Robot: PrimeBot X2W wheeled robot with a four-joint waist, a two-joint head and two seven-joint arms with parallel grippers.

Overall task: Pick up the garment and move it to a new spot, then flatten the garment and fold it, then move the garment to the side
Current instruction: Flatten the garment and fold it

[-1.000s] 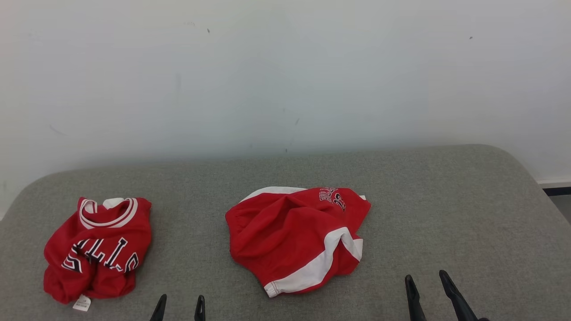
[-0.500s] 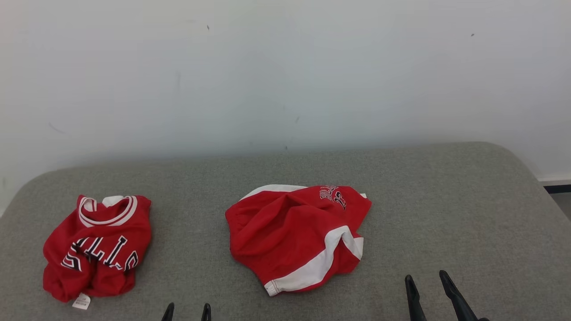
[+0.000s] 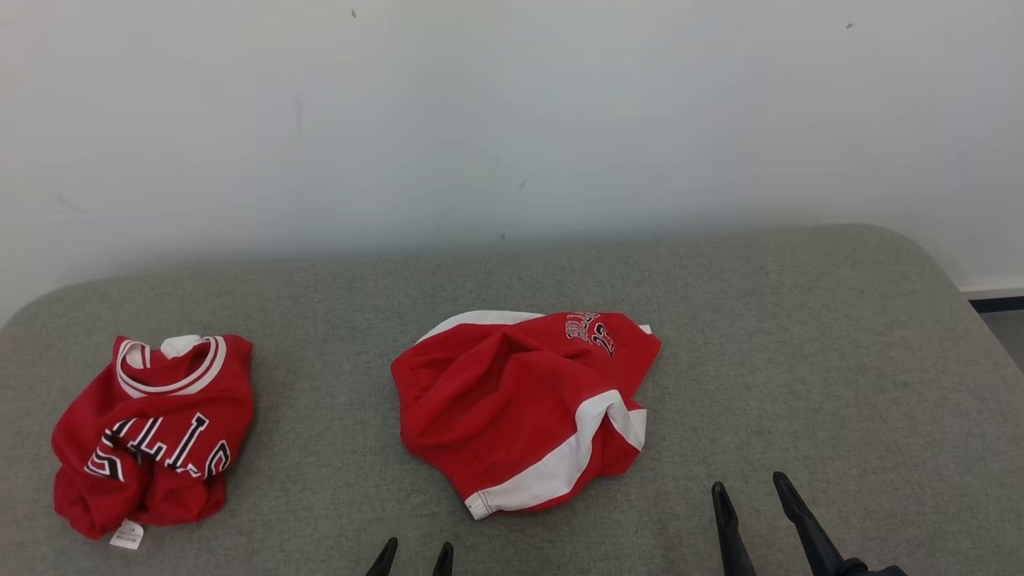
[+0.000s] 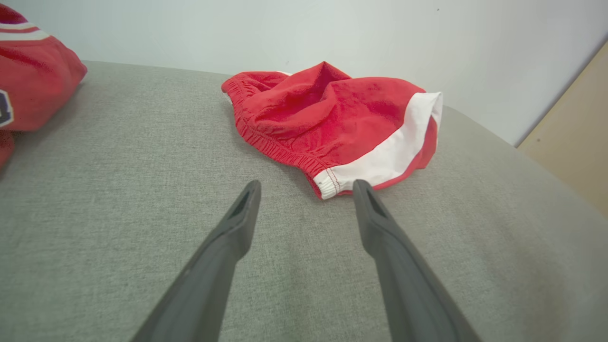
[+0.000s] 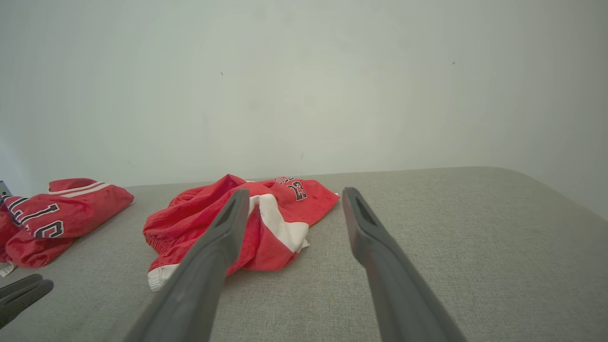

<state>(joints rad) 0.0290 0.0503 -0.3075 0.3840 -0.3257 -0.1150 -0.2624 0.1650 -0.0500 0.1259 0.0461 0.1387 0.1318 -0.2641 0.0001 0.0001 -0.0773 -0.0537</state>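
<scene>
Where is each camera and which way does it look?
Head view: up high, looking down on cushion, shorts, jersey; left claw and right claw tips show.
Left wrist view: low, along its open claw toward the shorts.
Right wrist view: low, along its open claw toward shorts and wall.
Both wrist views share shorts and jersey.

Bare grey surface (image 3: 328,384) lies open between shorts (image 3: 512,408) and jersey (image 3: 160,400).

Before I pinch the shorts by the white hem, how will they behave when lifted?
Probably floppy: the shorts lie crumpled in soft folds, so they should sag and unfurl below the pinch. Likely light too, since the fabric looks thin. The grey surface looks coarsely woven, so a push would more likely bunch them than slide them.
</scene>
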